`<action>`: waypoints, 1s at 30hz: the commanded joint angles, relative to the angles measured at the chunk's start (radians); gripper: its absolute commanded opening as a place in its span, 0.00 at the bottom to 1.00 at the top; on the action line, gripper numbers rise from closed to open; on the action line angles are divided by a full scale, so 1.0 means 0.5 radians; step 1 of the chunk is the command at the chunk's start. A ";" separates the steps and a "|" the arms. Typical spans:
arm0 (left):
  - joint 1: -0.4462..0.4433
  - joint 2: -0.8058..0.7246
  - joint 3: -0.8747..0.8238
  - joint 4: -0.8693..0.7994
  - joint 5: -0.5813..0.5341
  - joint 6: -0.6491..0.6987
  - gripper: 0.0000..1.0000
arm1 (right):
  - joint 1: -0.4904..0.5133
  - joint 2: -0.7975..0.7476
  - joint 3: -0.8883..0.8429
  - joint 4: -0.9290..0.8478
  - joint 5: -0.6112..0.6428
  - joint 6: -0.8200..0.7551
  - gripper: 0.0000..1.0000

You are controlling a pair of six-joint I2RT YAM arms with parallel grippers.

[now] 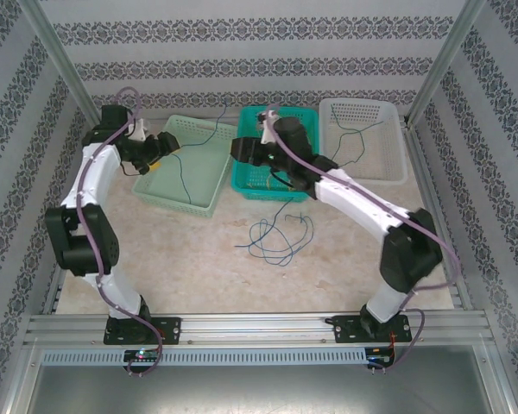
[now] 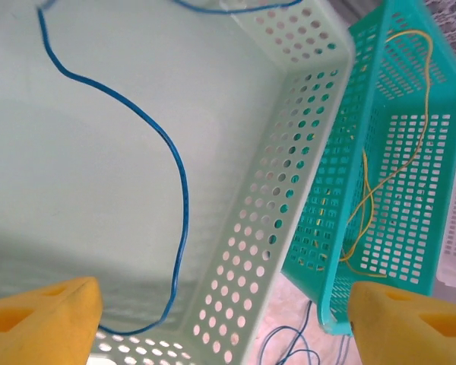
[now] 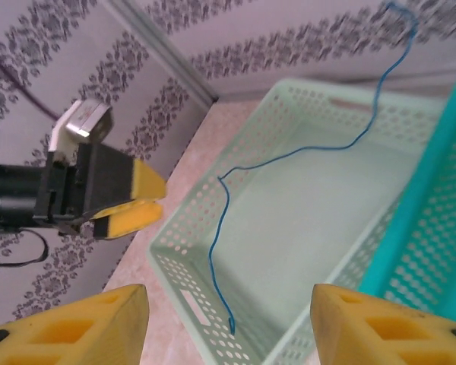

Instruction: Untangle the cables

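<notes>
Yellow foam, left side: left gripper (image 2: 224, 315) spread wide, nothing between its pads; it hangs over the edge of the pale green basket (image 2: 266, 228), probably to stay clear of the strand lying below.
Yellow foam, right side: right gripper (image 3: 228, 323) with pads well apart, empty; it tilts toward the same basket from the teal side, likely on its way to the tangle on the table.
Pale green floor: blue cable (image 2: 184, 190) lies alone in one long curve; its far end climbs toward the back rim; parked here by colour, I judge.
Teal mesh: yellow cable (image 2: 425, 106) looped inside the teal basket (image 2: 327, 198), which sits side to side against the pale green one.
White mesh: green cable (image 1: 356, 138), dark and thin, in the white basket (image 1: 384, 159) to the right.
Bare table (image 1: 198, 250): loose tangle (image 1: 276, 237) of dark blue strands, crossed over itself, in front of the baskets and apart from both arms; the unfinished part.
Left wrist view adds: yellow loops read through the mesh; a scrap of the tangle past the basket corner.
Right wrist view adds: the left gripper side-on beside the basket's outer rim; the blue strand's free end near the front wall.
Overhead view adds: three baskets in a row; both arms reaching beyond the tangle.
</notes>
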 commanded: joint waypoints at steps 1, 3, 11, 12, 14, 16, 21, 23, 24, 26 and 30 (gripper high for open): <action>-0.036 -0.327 -0.123 0.023 -0.214 0.102 0.85 | -0.106 -0.143 -0.175 -0.458 0.168 -0.042 0.57; -0.121 -0.488 -0.242 0.093 -0.259 0.129 0.85 | -0.143 -0.236 -0.310 -0.642 0.237 -0.035 0.57; -0.719 -0.799 -0.742 0.373 -0.350 0.182 0.85 | -0.017 -0.407 -0.723 -0.905 0.212 -0.004 0.57; -0.743 -0.801 -0.787 0.393 -0.328 0.154 0.85 | 0.016 -0.408 -0.749 -0.899 0.213 0.017 0.57; -0.756 -0.819 -0.907 0.432 -0.355 0.075 0.85 | 0.112 -0.398 -0.790 -0.840 0.178 0.054 0.57; -0.757 -0.846 -1.007 0.458 -0.382 0.029 0.85 | 0.190 -0.342 -0.777 -0.853 0.172 0.100 0.57; -0.758 -0.892 -1.133 0.497 -0.360 -0.037 0.85 | 0.271 -0.189 -0.765 -0.810 0.130 0.181 0.55; -0.758 -0.909 -1.149 0.514 -0.375 -0.045 0.85 | 0.296 -0.141 -0.744 -0.795 0.105 0.199 0.55; -0.755 -0.915 -1.149 0.517 -0.381 -0.047 0.85 | 0.308 -0.110 -0.726 -0.789 0.091 0.199 0.55; -0.758 -0.922 -1.148 0.534 -0.388 -0.053 0.85 | 0.327 -0.027 -0.677 -0.787 0.071 0.188 0.54; -0.758 -0.925 -1.135 0.555 -0.360 -0.061 0.85 | 0.342 0.152 -0.590 -0.760 0.038 0.181 0.46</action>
